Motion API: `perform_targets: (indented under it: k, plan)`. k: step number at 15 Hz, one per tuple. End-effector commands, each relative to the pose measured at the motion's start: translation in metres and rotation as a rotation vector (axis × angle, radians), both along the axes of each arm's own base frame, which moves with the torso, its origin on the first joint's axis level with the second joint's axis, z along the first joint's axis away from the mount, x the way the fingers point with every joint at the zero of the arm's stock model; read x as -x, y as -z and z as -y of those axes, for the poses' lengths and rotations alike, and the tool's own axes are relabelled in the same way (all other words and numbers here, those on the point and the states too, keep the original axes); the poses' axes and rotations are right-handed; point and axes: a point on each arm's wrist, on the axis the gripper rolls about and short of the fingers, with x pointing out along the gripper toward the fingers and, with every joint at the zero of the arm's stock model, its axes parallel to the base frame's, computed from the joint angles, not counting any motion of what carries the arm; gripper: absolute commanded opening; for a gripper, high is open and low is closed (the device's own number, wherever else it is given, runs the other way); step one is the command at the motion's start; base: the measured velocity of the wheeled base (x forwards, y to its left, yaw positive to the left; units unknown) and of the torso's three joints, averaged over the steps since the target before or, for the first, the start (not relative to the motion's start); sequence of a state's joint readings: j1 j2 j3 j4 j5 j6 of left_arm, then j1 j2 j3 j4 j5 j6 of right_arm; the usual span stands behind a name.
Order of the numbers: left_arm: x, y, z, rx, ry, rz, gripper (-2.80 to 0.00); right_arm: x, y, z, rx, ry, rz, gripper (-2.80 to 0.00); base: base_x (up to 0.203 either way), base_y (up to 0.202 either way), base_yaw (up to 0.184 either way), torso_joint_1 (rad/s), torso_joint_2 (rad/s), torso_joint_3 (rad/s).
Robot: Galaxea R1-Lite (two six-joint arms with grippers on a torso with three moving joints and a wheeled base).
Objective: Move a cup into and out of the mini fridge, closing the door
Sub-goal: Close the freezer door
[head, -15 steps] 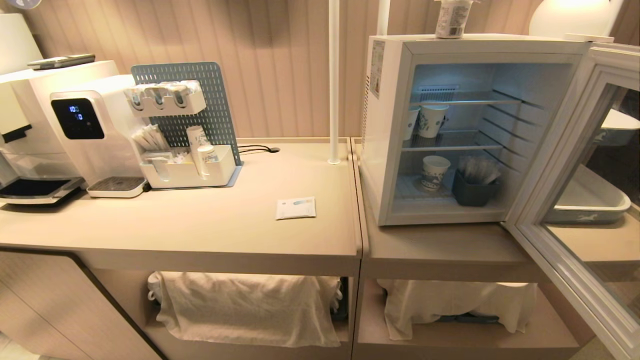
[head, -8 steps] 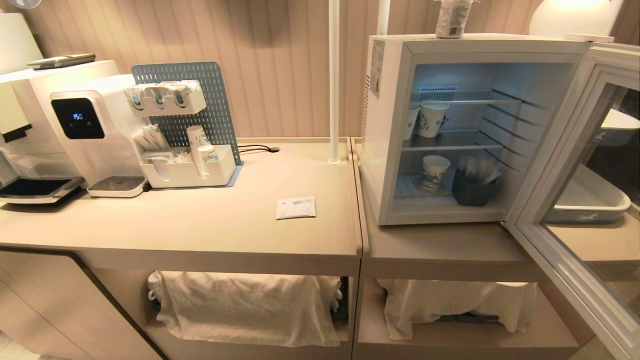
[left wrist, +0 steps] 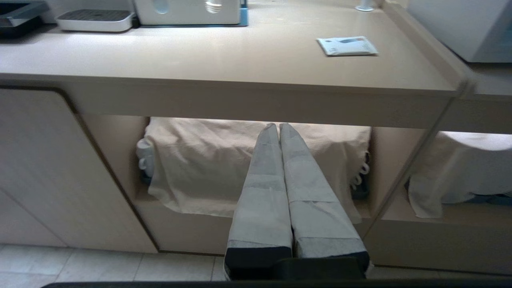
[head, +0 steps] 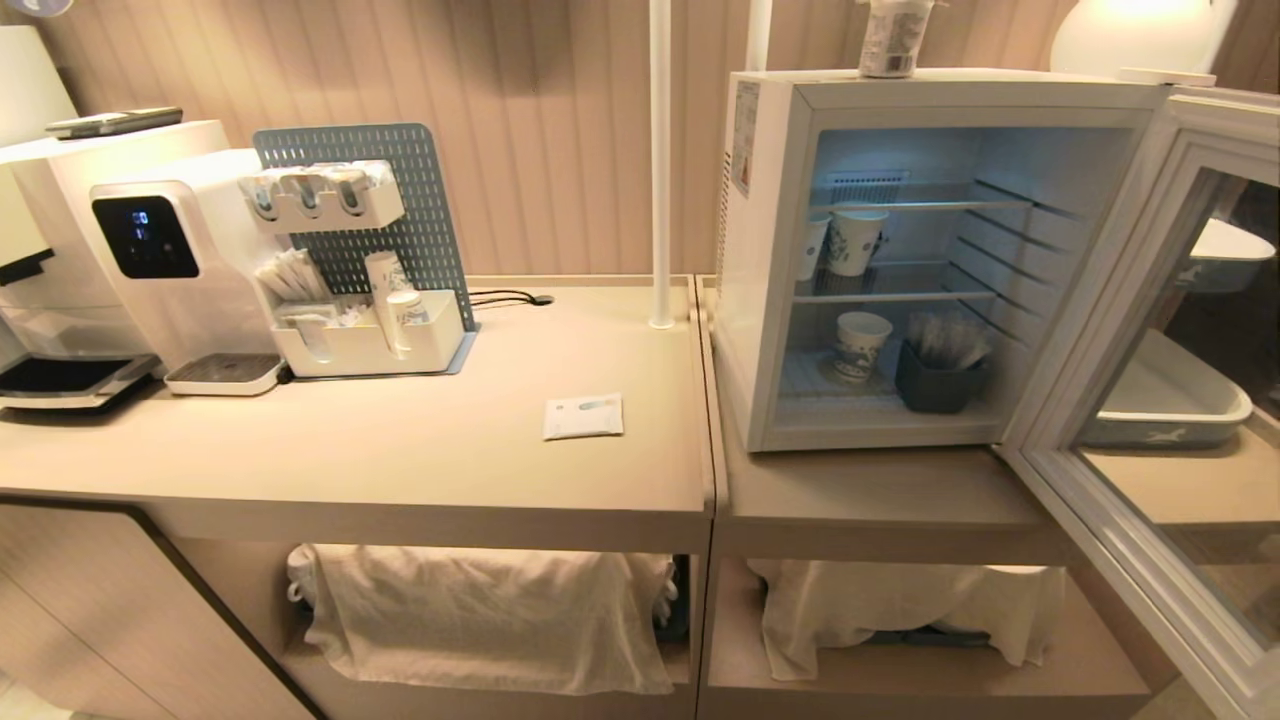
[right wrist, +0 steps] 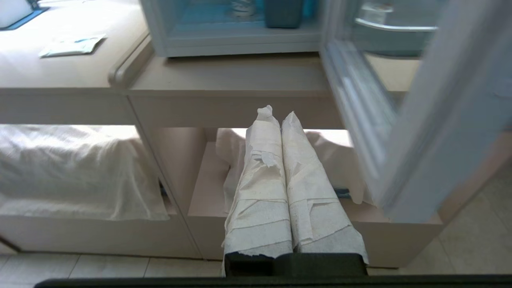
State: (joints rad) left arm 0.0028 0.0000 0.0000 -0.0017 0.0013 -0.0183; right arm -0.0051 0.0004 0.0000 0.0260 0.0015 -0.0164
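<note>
Beige counter [head: 400, 450] against a ribbed wall, open shelves underneath with white cloths [head: 480, 610] draped over whatever is stored there. I've got both arms parked low in front of the cabinet, neither in the head view. Left gripper [left wrist: 279, 127]: taped fingers pressed together, nothing between them, pointing at the cloth under the left counter section. Right gripper [right wrist: 276, 114]: same, fingers together and empty, pointing at the shelf under the mini fridge [head: 770, 260], just beside the lower edge of the door [head: 1150, 400].

Door is swung wide open to the right, glass pane showing a grey tray behind it. Fridge interior is lit. Printed paper cups [head: 855, 240] on the lower wire shelf, one more paper cup [head: 860, 345] on the bottom next to a dark holder [head: 935, 385] with wrapped sticks in it.

The cup [head: 890, 40] sits on top of the fridge, upright, near the front edge, top cropped by the frame.

Left of the fridge: flat white packet [head: 583, 416] on the counter, white pole [head: 660, 160], blue pegboard organizer [head: 365, 260], white coffee machine [head: 150, 260] at far left
</note>
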Motion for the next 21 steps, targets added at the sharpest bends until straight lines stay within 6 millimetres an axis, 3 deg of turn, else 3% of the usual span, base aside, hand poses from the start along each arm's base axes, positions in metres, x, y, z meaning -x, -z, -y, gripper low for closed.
perform_targets:
  k: [1,21]
  plan:
    - [-0.0001,0.0000,0.0000,0.001,-0.001,-0.002,-2.80,-0.0002,0.0004,0.0000,0.000,-0.001,-0.003,-2.80,0.000,-0.160,0.005,0.002,0.00,0.002]
    - [-0.0001,0.0000,0.0000,0.002,-0.001,-0.001,-2.80,-0.0002,0.0001,0.0000,0.002,-0.001,0.000,-2.80,0.000,-0.193,0.002,0.003,0.00,0.001]
